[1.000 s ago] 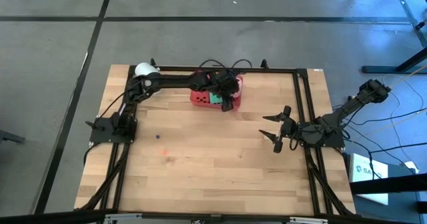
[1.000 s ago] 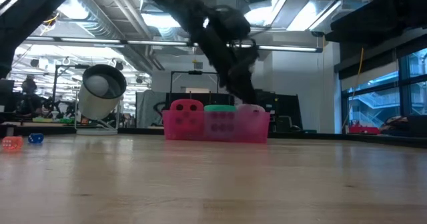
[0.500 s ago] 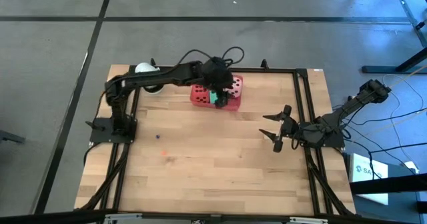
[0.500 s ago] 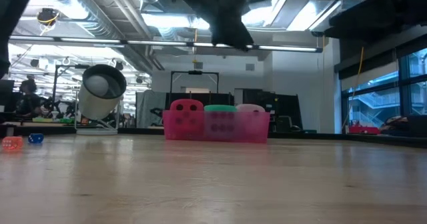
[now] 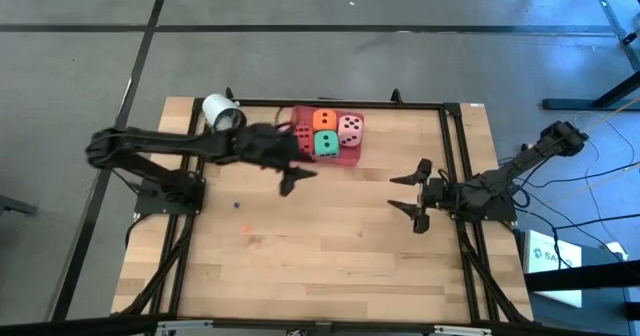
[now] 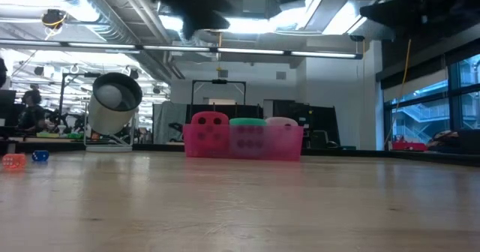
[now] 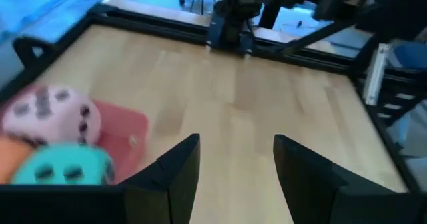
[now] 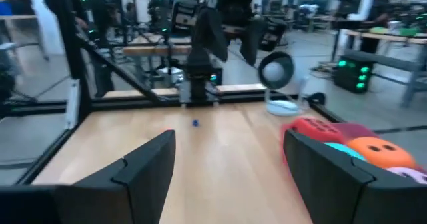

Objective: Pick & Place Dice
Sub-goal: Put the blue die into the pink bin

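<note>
A wooden table (image 5: 330, 246) seen from above, with a dark robot arm at each side. Four soft dice sit together in a pink tray (image 5: 345, 159) at the far edge: the red die (image 5: 303, 123), orange die (image 5: 325, 120), pink die (image 5: 350, 127) and green die (image 5: 325, 144). With all four in the tray, the job looks essentially finished.

The left gripper (image 5: 292, 179) hangs just beside the tray, its fingers apart and holding nothing. The right gripper (image 5: 411, 190) waits well apart near the right edge, also open and empty.

The table-level view shows the dice poking above the tray wall. The overhead view shows all four at once. The left wrist view shows the bare gap between that arm's fingers (image 7: 177, 174).
</note>
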`<state>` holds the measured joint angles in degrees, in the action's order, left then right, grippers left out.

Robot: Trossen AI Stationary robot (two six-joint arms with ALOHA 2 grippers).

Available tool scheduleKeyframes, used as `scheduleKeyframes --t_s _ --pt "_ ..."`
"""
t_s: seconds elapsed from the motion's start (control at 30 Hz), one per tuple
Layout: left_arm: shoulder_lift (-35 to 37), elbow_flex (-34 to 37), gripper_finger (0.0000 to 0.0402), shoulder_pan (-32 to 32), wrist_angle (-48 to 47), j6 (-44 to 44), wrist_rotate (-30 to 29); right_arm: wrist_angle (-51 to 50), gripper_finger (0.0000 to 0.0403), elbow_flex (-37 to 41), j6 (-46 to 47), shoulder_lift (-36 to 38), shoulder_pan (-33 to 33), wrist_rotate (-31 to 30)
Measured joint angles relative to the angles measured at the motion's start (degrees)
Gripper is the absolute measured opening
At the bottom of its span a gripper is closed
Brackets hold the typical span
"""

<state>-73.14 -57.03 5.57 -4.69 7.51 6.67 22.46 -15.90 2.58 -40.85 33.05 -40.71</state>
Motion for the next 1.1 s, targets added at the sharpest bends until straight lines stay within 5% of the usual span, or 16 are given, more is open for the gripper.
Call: scheduleKeyframes --t_s 0.23,0.4,0.83,1.1 --pt "13.58 9.84 0.0184 -9.79 -4.76 12.00 -10.67 0.30 0.0278 0.00 4.84 -2.70 -3.16 5.70" --pt "18.04 10.31 0.0184 -18.52 -18.38 23.74 -19.70 3.60 0.0278 0.00 7.76 -8.39 -4.36 5.83" --pt "16.53 10.31 0.0184 -33.50 -45.50 54.79 -23.66 26.49 0.0278 0.00 9.49 -28.68 -4.58 5.77" --pt "10.61 10.31 0.0184 -39.33 -56.26 61.85 -24.75 38.05 0.0278 0.00 10.32 -38.23 -4.81 5.61"
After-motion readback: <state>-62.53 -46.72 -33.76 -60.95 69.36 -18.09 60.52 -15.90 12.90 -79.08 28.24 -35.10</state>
